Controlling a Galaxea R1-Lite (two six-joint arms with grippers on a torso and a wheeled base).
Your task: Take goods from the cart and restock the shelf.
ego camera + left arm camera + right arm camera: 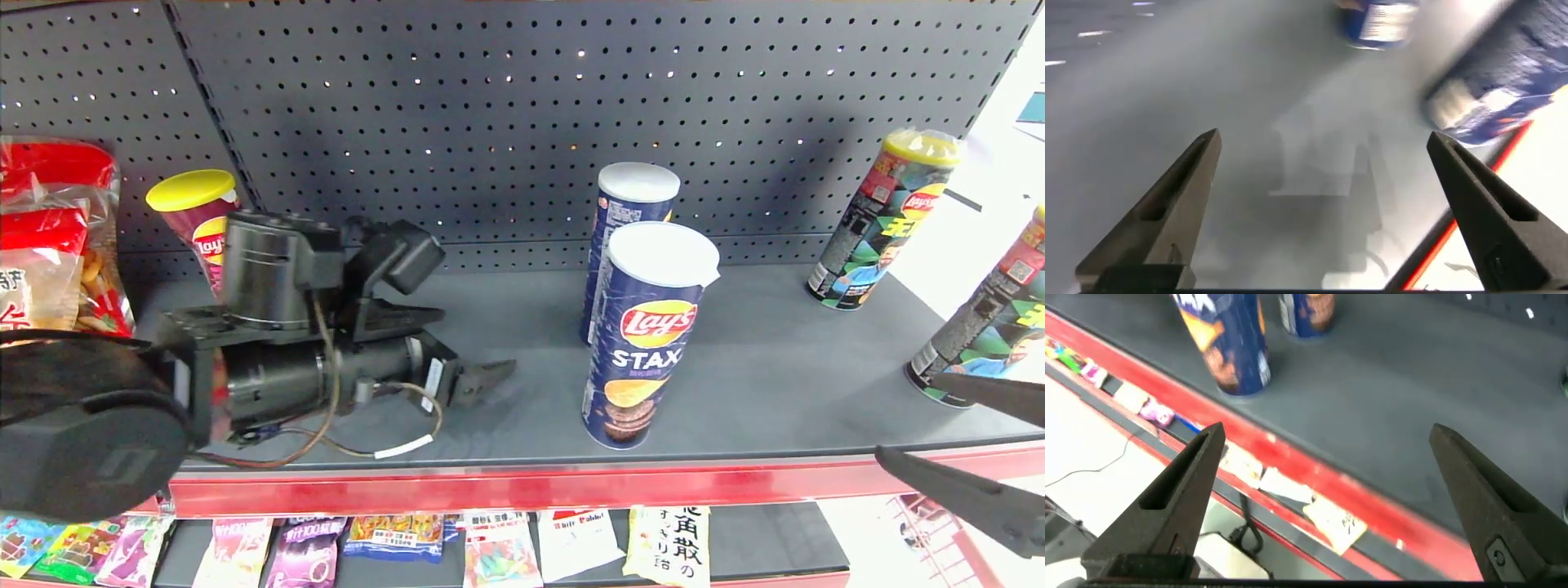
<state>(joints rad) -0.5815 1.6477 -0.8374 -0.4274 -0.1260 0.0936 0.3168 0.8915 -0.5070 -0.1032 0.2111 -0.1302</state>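
Left tool (1324, 137) open, empty, low over the shelf (775, 367), left of centre. Right tool (1327, 429) open, empty, off the front-right corner. Front can (645, 335) and rear can (633, 204) upright mid-shelf, filed front-to-back, probably for facing.

Dim shelf (775, 367), white glare rightward

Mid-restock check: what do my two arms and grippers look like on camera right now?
Left arm: dark grey metal with silvery cylindrical joints, a boxy black module on top, and loose brown and white cables underneath. Left gripper has dark, tapered fingers. Right gripper has long, matte black, wedge-shaped fingers.
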